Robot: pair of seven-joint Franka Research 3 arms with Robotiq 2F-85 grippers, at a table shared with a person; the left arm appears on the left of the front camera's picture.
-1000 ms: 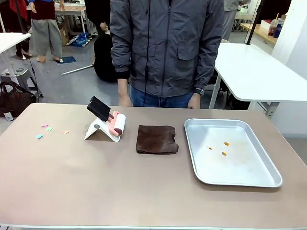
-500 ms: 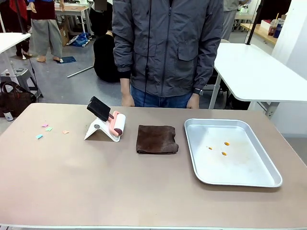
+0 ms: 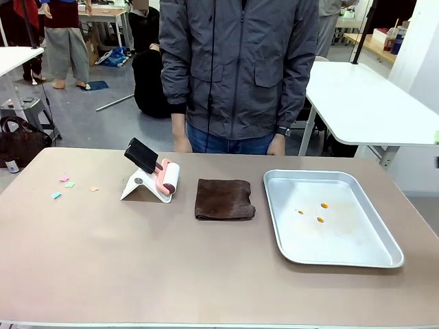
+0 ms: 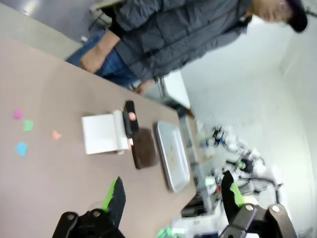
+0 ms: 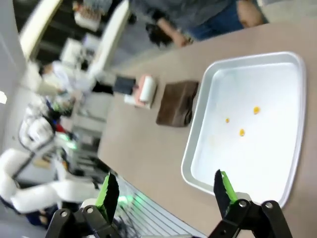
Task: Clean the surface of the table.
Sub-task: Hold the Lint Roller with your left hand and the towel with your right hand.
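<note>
Both hanging released, empty: left end effector [image 4: 172, 186], right end effector [image 5: 166, 181]. Paper scraps [image 3: 68, 185] lying near counter [image 3: 137, 274] edge; careless wiping could be flicking them floorward.

front: faces person [image 3: 240, 68] across table [image 3: 137, 267] | wrists: raised, rolled, both share tray [image 3: 343, 263], cloth [image 3: 224, 199]

The left gripper [image 4: 171, 184] hangs wide open over the table [image 4: 54, 173]; left to right lie paper scraps [image 4: 22, 125], a roller stand [image 4: 100, 134], a brown cloth [image 4: 144, 154] and a tray [image 4: 174, 166].
</note>
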